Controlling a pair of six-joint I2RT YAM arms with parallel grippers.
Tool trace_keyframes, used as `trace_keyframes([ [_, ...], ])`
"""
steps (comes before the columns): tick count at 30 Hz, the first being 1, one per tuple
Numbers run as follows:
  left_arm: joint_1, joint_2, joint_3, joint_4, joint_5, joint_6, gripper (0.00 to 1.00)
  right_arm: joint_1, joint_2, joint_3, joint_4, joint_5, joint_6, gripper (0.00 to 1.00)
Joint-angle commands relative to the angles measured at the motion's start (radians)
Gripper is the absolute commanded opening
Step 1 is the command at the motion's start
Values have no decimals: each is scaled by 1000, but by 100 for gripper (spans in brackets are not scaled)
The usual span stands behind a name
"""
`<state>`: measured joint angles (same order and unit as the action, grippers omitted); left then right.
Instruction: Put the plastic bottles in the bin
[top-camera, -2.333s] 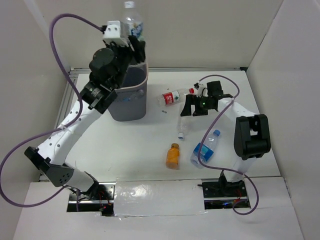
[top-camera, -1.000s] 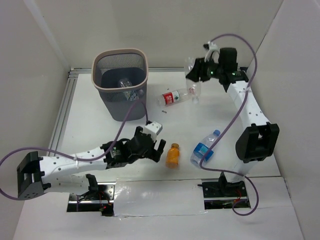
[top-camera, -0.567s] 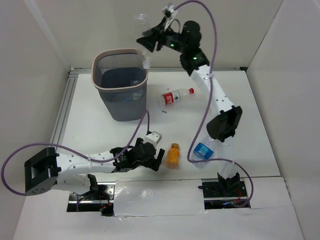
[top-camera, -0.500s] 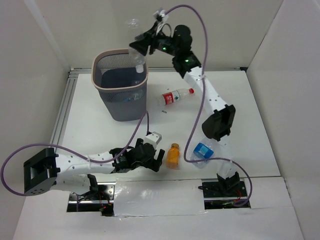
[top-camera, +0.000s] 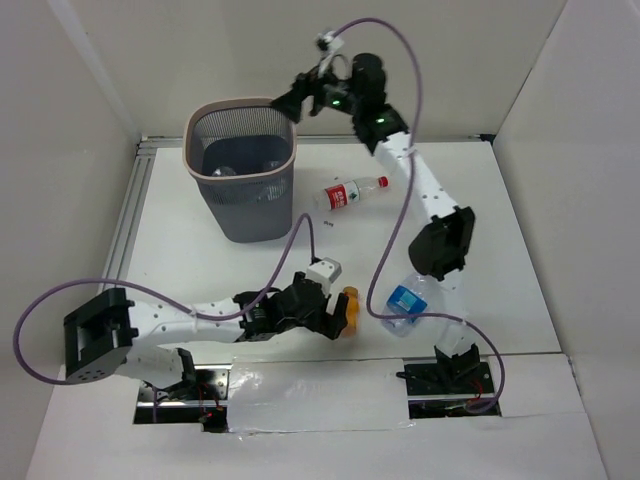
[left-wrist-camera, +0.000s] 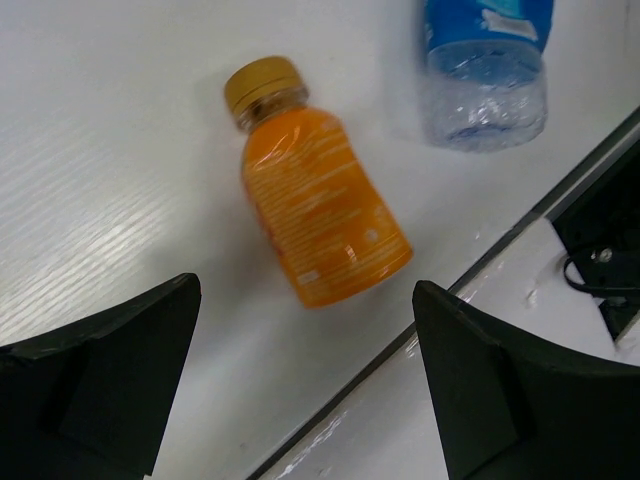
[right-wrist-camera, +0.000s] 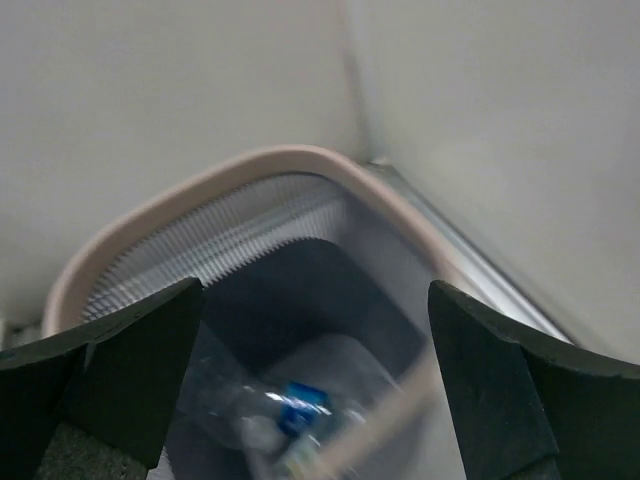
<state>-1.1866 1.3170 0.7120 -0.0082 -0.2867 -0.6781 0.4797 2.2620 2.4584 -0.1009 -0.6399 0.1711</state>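
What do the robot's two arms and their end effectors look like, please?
Both the left arm and right arm have slim white links with bulky black joint housings. A purple cable loops along each. The left end effector and right end effector have broad matte-black fingers; the left wrist carries a small white block, the right a green light.

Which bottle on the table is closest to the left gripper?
The orange bottle, right by the left gripper's open fingers; the blue-labelled bottle and red-labelled bottle lie farther off.

orange bottle (left-wrist-camera: 320, 215), grey mesh bin (top-camera: 252, 207), seemingly pink-rimmed
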Motion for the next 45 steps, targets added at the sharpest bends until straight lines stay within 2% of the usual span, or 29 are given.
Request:
trace_keyframes([
  [1,4,83,82,112,44,25,100,-169,-215,-86,-170,51,-103,100],
  [2,4,105,95,125,63,25,100,-202,-241,-125,-280,17,-126,100],
  [4,25,167,130,134,107,25,100,-281,-322,-211,-412,-3,-267,85],
  [5,25,192,145,134,124,12,100,-300,-356,-325,-534,6,-325,73],
  [6,38,218,185,102,135,3,100,-331,-398,-402,-577,25,-434,49],
  [7,38,275,229,43,135,-6,100,-364,-495,-579,-611,64,-499,37],
  [9,38,324,260,-8,112,-15,100,-409,-608,-767,-611,65,-562,37],
  [10,38,343,261,-18,112,-15,100,-432,-731,-940,-590,65,-585,44],
  [11,38,367,261,-18,112,-15,100,-455,-793,-1016,-556,65,-611,51],
  [12,38,385,261,-18,112,-15,98,-495,-897,-1135,-545,65,-671,69],
  [13,38,386,261,-6,125,-15,98,-515,-945,-1185,-545,65,-697,80],
  [16,38,409,270,-15,136,-6,81,-590,-1086,-1300,-545,19,-808,97],
  [18,38,418,279,-15,136,5,67,-625,-1142,-1392,-554,-20,-860,100],
  [19,38,418,288,-15,145,17,52,-659,-1166,-1420,-554,-30,-915,100],
  [23,38,340,361,-70,78,87,20,-740,-1272,-1515,-609,-72,-1097,100],
  [24,50,317,389,-91,52,110,20,-753,-1273,-1524,-673,-92,-1152,96],
  [25,59,292,417,-122,35,136,20,-763,-1288,-1539,-719,-101,-1226,84],
  [26,94,248,479,-134,23,191,20,-773,-1297,-1549,-761,-101,-1368,73],
  [28,154,211,549,-144,32,244,20,-773,-1297,-1569,-819,-101,-1459,45],
  [29,233,190,626,-144,64,276,20,-773,-1297,-1585,-819,-113,-1492,23],
  [31,321,189,720,-153,113,294,20,-773,-1297,-1596,-798,-141,-1492,14],
  [32,393,189,825,-162,139,313,20,-773,-1297,-1596,-798,-153,-1502,13],
  [35,471,225,1013,-162,126,344,20,-773,-1297,-1618,-798,-202,-1548,14],
  [37,530,240,1070,-136,92,344,22,-773,-1306,-1642,-798,-211,-1549,19],
  [40,582,249,1095,-101,-73,391,29,-773,-1306,-1642,-798,-211,-1559,29],
  [41,599,249,1095,-101,-104,403,30,-773,-1306,-1642,-798,-211,-1559,47],
  [43,651,271,1075,-101,-167,426,31,-773,-1306,-1642,-798,-211,-1594,67],
  [45,685,271,1019,-111,-184,426,37,-773,-1306,-1633,-838,-221,-1669,88],
])
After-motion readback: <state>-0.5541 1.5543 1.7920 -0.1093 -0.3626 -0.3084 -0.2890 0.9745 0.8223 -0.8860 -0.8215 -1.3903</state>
